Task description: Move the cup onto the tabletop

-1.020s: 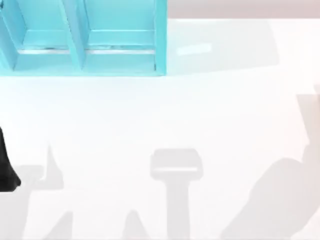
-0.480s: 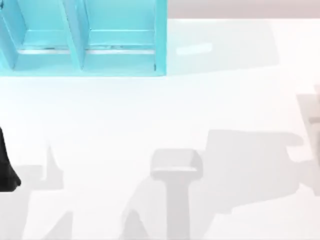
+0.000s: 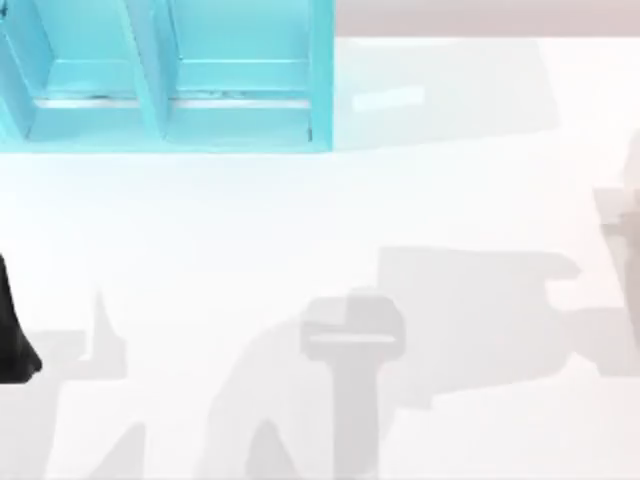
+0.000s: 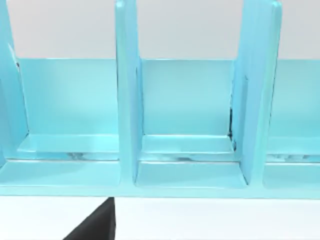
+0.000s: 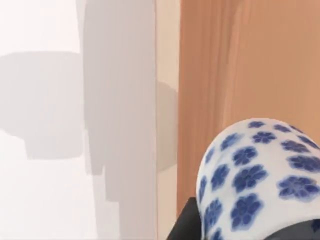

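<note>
**Op:** Now, entry for this moment, left side first. What do you log?

**Obs:** You have the left arm [image 3: 9, 335] as a dark shape at the tabletop's [image 3: 300, 220] left edge. Its wrist camera faces the turquoise shelf unit [image 4: 127, 125]. You see upright dividers and open compartments, with a dark piece of the left gripper [image 4: 97, 227] low in that view. You cannot tell whether that gripper is released or clenched.

**Op:** And the middle?

**Obs:** You see the shelf at the far left of the glossy white surface. Grey shadows lie across the near half.

**Op:** Right side?

**Obs:** You find the cup [image 5: 260, 170], white with blue flowers, close to the right wrist camera. Dark parts of the right gripper [image 5: 242, 231] sit against it on either side, so log it as clasped around the cup. Behind the cup is a wood-coloured surface [image 5: 240, 65], and the white tabletop's edge lies beside that. The cup is not resting on the white surface.
</note>
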{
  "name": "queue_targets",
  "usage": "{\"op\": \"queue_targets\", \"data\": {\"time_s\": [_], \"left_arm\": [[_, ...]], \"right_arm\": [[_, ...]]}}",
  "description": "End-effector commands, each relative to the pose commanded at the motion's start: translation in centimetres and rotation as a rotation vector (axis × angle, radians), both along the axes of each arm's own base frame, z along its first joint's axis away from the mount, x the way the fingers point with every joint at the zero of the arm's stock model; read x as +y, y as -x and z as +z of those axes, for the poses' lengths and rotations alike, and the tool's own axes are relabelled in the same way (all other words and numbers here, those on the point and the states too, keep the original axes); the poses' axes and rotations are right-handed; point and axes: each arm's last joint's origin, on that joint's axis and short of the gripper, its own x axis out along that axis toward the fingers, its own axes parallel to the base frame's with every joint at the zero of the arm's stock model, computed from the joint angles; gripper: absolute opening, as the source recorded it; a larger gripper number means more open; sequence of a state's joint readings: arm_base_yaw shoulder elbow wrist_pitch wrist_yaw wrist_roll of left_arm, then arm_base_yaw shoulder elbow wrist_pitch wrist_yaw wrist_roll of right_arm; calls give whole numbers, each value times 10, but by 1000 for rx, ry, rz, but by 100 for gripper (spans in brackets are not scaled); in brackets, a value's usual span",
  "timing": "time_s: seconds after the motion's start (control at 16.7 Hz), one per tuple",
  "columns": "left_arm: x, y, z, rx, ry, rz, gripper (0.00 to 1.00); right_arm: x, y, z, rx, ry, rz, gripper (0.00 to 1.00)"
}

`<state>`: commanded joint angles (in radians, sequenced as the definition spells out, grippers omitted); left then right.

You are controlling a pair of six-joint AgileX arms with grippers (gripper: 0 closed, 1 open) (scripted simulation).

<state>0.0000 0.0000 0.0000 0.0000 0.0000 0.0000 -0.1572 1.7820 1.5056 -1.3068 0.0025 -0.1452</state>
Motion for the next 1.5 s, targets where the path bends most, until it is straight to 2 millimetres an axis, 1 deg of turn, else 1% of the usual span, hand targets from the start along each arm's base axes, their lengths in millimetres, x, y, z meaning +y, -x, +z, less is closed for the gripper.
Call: {"op": "queue_targets", "data": {"time_s": [0.12, 0.18, 0.36, 0.48, 0.6, 0.72, 0.84, 0.9, 1.02, 1.14, 1.26, 1.5], "left_arm": [[0, 0, 0, 0, 0, 0, 100], [0, 0, 0, 0, 0, 0, 100], [0, 0, 0, 0, 0, 0, 100], [0, 0, 0, 0, 0, 0, 100], [0, 0, 0, 0, 0, 0, 100], [0, 0, 0, 0, 0, 0, 100], [0, 0, 0, 0, 0, 0, 100], [0, 0, 0, 0, 0, 0, 100], [0, 0, 0, 0, 0, 0, 100], [0, 0, 0, 0, 0, 0, 100], [0, 0, 0, 0, 0, 0, 100], [0, 0, 0, 0, 0, 0, 100]], "right_arm": [[29, -16, 4, 0, 5, 8, 0], [50, -25, 6, -1, 7, 14, 0], [122, -45, 11, -4, 13, 36, 0], [174, -51, 12, -7, 16, 45, 0], [225, -50, 12, -10, 17, 49, 0], [271, -43, 11, -12, 16, 47, 0], [310, -33, 9, -13, 14, 41, 0], [326, -28, 7, -13, 13, 36, 0], [350, -19, 4, -13, 10, 24, 0], [365, -13, 2, -12, 7, 11, 0], [373, -10, 0, -11, 4, 1, 0], [374, -10, 0, -11, 4, -1, 0]]}}
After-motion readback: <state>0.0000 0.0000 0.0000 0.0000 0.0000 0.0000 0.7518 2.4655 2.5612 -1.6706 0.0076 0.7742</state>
